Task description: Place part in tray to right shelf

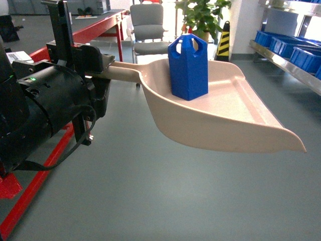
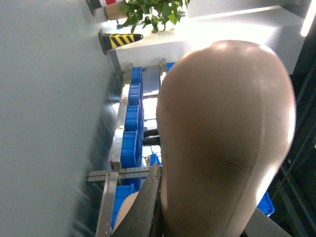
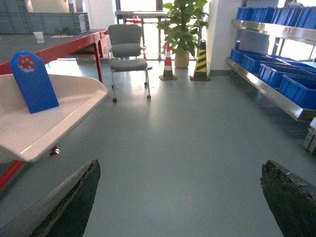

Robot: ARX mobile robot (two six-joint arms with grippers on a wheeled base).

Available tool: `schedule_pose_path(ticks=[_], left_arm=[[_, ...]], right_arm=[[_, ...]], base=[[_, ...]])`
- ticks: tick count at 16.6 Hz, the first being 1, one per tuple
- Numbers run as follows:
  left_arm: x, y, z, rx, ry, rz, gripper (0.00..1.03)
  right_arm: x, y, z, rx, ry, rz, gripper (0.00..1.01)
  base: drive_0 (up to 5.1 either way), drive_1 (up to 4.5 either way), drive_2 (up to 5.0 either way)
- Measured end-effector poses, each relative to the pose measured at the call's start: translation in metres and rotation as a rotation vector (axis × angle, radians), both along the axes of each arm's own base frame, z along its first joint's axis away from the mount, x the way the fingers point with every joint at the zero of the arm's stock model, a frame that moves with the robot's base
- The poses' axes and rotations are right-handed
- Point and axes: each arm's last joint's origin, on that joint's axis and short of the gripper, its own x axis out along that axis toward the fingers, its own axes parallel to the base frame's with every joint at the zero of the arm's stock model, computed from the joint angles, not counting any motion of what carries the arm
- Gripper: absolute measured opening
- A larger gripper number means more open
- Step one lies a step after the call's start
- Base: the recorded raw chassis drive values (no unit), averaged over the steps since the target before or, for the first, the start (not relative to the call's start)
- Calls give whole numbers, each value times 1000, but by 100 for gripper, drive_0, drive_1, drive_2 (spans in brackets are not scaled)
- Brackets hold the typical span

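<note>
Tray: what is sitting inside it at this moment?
Only the blue part stands upright in the tray, near the raised back, in head view. The patch of tray floor under the part is covered, so it cannot be checked.

My left gripper [image 1: 103,70] shows in head view, its dark jaws closed on the tray [image 1: 235,120] handle. In my left wrist view the tray's rounded back fills the centre-right of the frame and covers most of the right shelf [image 2: 121,123]. Head view cuts that shelf at the right edge. My right fingers [image 3: 74,207] show as dark tips only.
</note>
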Motion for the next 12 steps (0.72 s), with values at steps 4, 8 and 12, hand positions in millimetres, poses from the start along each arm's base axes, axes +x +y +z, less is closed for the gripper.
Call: schedule_pose_path(ticks=[4, 8, 12], left_arm=[[0, 0, 1, -3, -7, 0, 17], [0, 0, 1, -3, -5, -1, 17], [0, 0, 0, -2, -3, 1, 17]], right_arm=[[0, 0, 0, 0, 3, 0, 98], [0, 0, 0, 0, 2, 0, 98], [0, 0, 0, 0, 2, 0, 98]], base=[[0, 421, -422], [2, 425, -421], [-4, 419, -427]])
